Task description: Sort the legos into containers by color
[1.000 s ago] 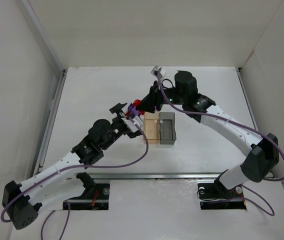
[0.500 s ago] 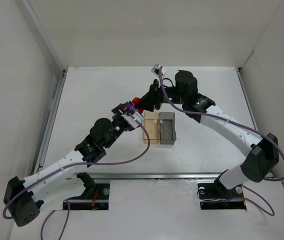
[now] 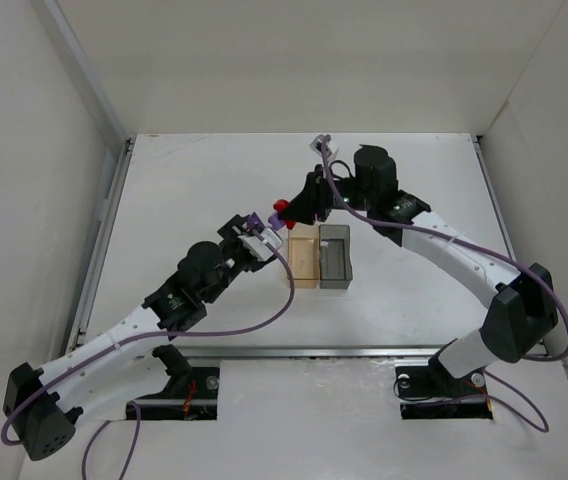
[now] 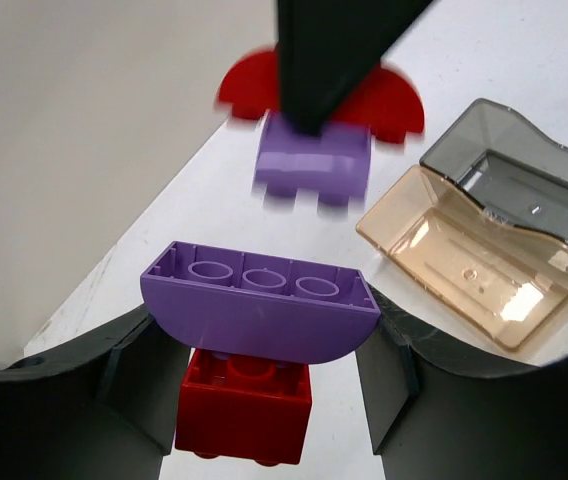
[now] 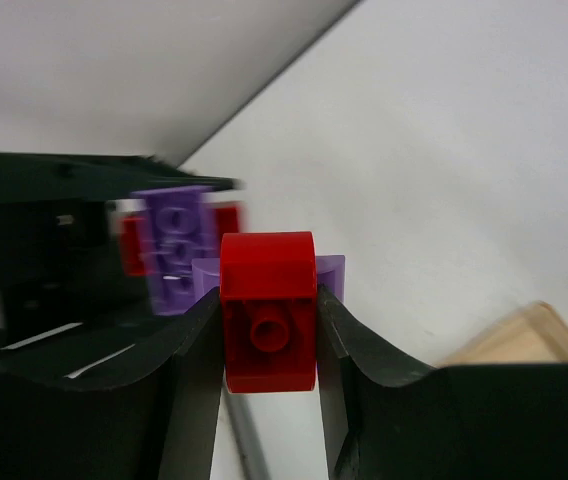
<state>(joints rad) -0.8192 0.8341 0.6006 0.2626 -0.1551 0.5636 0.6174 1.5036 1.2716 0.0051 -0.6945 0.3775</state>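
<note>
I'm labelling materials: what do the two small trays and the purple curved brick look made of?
The tan rectangular tray and the smoky grey rectangular tray look like thin tinted see-through plastic, glossy: the table shows through, rims glint. The purple curved brick looks like opaque moulded plastic, smooth: round tubes formed underneath.

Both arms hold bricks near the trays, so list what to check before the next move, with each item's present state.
1. Grip of left tool on the purple curved brick: ok.
2. Grip of right tool on the red brick: ok.
3. Each load one colour only: not ok; a red block clings under the purple curved brick, a purple block to the red brick.
4. The tan tray and grey tray upright, open: ok.
5. Both trays empty: ok.
6. Which tray takes which colour: cannot tell.
</note>
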